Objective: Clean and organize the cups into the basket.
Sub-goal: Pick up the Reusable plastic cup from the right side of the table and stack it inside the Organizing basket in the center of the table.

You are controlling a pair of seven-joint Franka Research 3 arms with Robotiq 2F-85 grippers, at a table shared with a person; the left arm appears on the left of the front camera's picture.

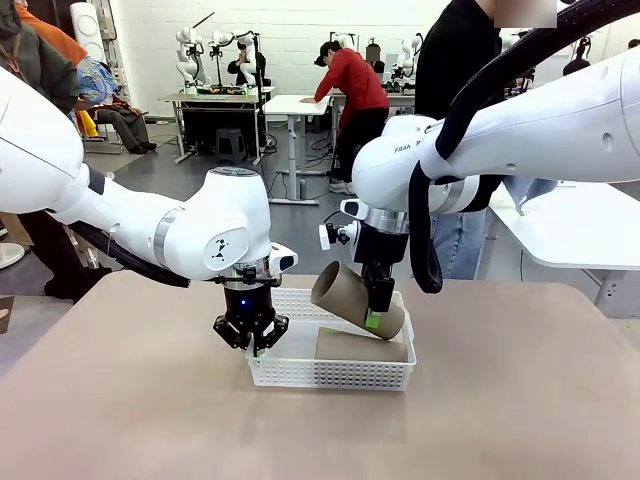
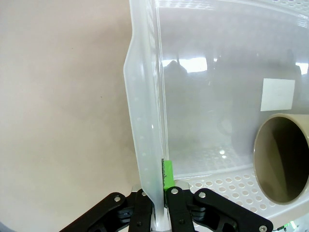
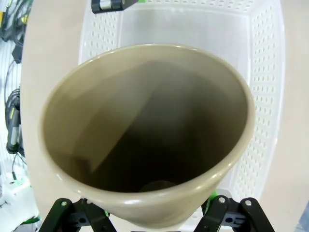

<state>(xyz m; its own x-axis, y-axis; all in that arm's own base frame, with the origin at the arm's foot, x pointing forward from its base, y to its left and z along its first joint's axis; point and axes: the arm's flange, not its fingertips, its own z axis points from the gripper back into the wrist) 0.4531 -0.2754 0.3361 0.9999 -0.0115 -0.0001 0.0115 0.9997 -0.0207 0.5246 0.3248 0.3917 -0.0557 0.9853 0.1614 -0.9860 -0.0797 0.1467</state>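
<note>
My right gripper (image 1: 376, 314) is shut on a tan cup (image 1: 352, 298) and holds it tilted above the white lattice basket (image 1: 330, 374), mouth up and to the left. In the right wrist view that cup (image 3: 145, 125) gapes wide above my right gripper (image 3: 154, 220), with the basket (image 3: 267, 72) beneath. A second tan cup (image 1: 362, 346) lies on its side inside the basket. My left gripper (image 1: 254, 344) is shut on the basket's left rim. In the left wrist view my left gripper (image 2: 157, 195) pinches the basket's wall (image 2: 145, 135), and a tan cup's mouth (image 2: 282, 164) shows at the right.
The tan table (image 1: 120, 410) spreads around the basket, with open room to its left, right and front. A person in a black top (image 1: 455, 60) stands at the far side behind my right arm. A white table (image 1: 575, 225) stands beyond at the right.
</note>
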